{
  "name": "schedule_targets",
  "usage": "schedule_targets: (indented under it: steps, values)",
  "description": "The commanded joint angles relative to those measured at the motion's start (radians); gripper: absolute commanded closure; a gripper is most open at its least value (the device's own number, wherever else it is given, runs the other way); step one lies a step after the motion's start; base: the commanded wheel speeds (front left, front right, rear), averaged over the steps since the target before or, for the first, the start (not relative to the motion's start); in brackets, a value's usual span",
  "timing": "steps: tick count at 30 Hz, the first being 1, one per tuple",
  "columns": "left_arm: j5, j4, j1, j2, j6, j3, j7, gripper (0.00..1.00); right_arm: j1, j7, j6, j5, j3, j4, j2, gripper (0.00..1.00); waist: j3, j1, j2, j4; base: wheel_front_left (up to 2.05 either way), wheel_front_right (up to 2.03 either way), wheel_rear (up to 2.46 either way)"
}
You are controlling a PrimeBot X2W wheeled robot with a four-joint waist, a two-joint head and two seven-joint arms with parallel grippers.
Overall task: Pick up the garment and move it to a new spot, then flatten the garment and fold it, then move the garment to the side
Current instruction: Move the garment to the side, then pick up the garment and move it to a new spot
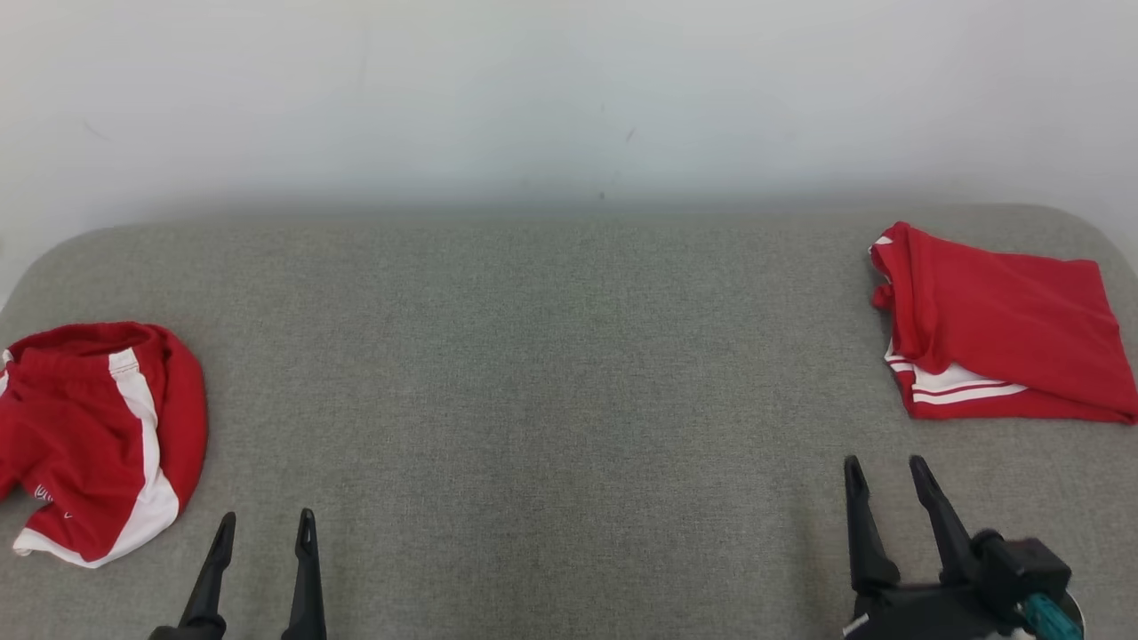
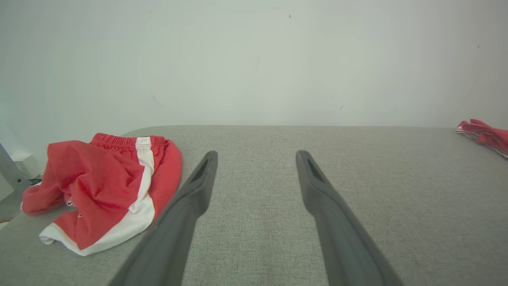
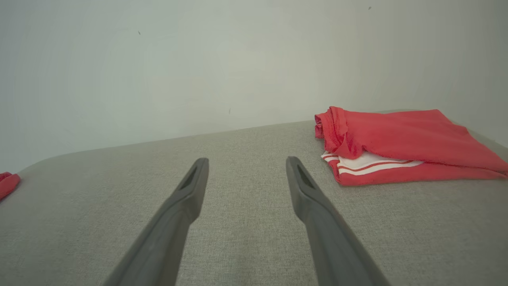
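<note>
We see a padded surface (image 1: 569,400) covered in coarse, matt grey woven cloth. The crumpled red shorts (image 1: 89,436) look like a soft, faintly sheeny knit with white panels and a gathered elastic waistband. The folded red garment (image 1: 1005,320) is similar smooth cloth. The left gripper (image 1: 268,516) and the right gripper (image 1: 884,462) look like matt dark plastic. The wall (image 1: 569,89) is matt and faintly scuffed.

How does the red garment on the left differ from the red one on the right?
The left garment lies crumpled in a loose heap; the right garment is folded flat. The left garment shows one broad white band; the right garment shows thin white stripes along its near edge. Both are red and white and lie on the grey cushion.
</note>
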Motion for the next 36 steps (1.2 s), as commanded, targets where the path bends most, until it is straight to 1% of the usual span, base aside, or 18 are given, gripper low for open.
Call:
schedule_targets:
  steps: [1,6,10,29,36]
  values:
    - [0.0,0.002,0.02,-0.002,0.004,-0.004,-0.003,0.0,0.025,0.0,-0.003,0.004,-0.012,-0.007,0.005,0.0,-0.008,0.0001,0.0001,-0.002,0.0,0.0,0.0]
    - [-0.005,0.004,0.029,-0.002,0.01,-0.011,-0.003,0.0,0.079,0.0,-0.003,-0.011,-0.004,-0.016,0.015,0.0,-0.019,0.0001,0.0001,-0.013,0.0,0.0,0.0]
    - [-0.005,0.009,0.032,-0.002,0.013,-0.016,-0.003,0.0,0.098,0.0,-0.003,0.01,0.01,-0.019,0.015,0.0,-0.021,0.0001,0.0001,-0.017,0.0,0.0,0.0]
    - [-0.002,0.027,0.033,-0.001,0.013,-0.012,-0.003,0.0,0.092,0.0,-0.003,0.02,0.022,-0.012,0.016,0.0,-0.027,0.0001,0.0001,-0.007,0.0,0.0,0.0]
    - [-0.006,0.035,0.028,-0.001,0.014,-0.01,-0.003,0.0,0.101,0.0,-0.003,0.023,0.017,-0.011,0.015,0.0,-0.03,0.0001,0.0001,0.026,0.0,0.0,0.0]
